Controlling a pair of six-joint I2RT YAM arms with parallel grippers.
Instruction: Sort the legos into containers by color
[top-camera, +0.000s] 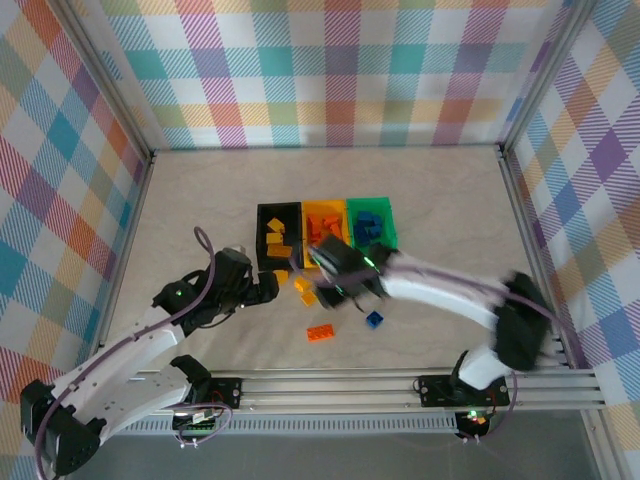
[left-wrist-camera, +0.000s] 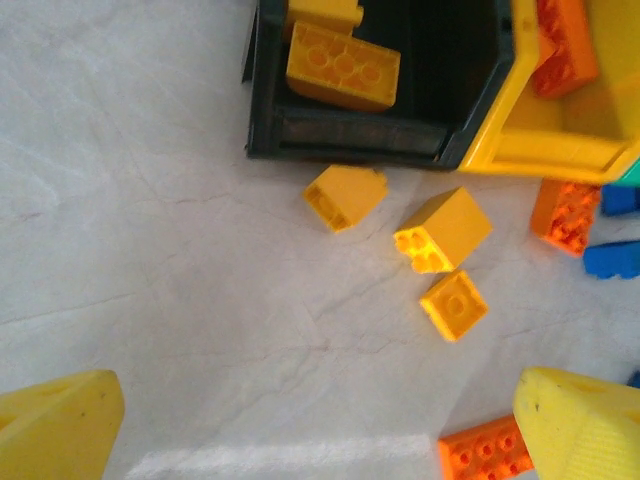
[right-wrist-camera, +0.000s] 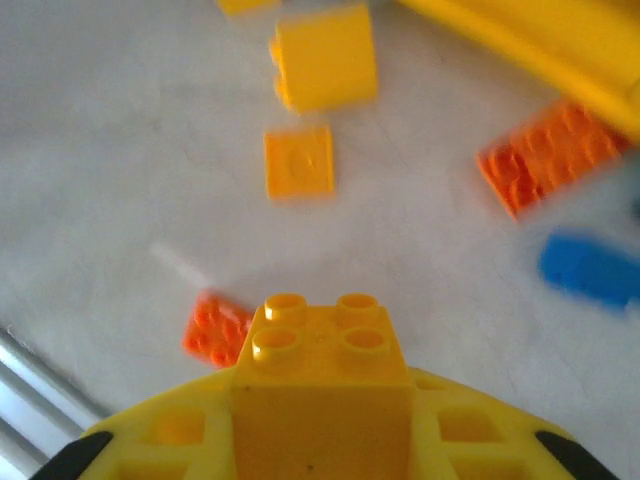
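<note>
yellows (top-camera: 275, 238) in black bin (top-camera: 260, 230), oranges (top-camera: 322, 222) in orange bin (top-camera: 325, 203), blues (top-camera: 368, 222) in green bin (top-camera: 392, 230); we see left pincer (left-wrist-camera: 320, 430) wide, right pincer (right-wrist-camera: 325, 450) holding yellow brick (right-wrist-camera: 320, 340).

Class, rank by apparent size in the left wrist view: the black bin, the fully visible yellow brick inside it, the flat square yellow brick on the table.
Largest: black bin.
Middle: fully visible yellow brick inside it.
Smallest: flat square yellow brick.

Pale table (top-camera: 420, 180) — containers (left-wrist-camera: 350, 135), loose legos (top-camera: 320, 333)
</note>
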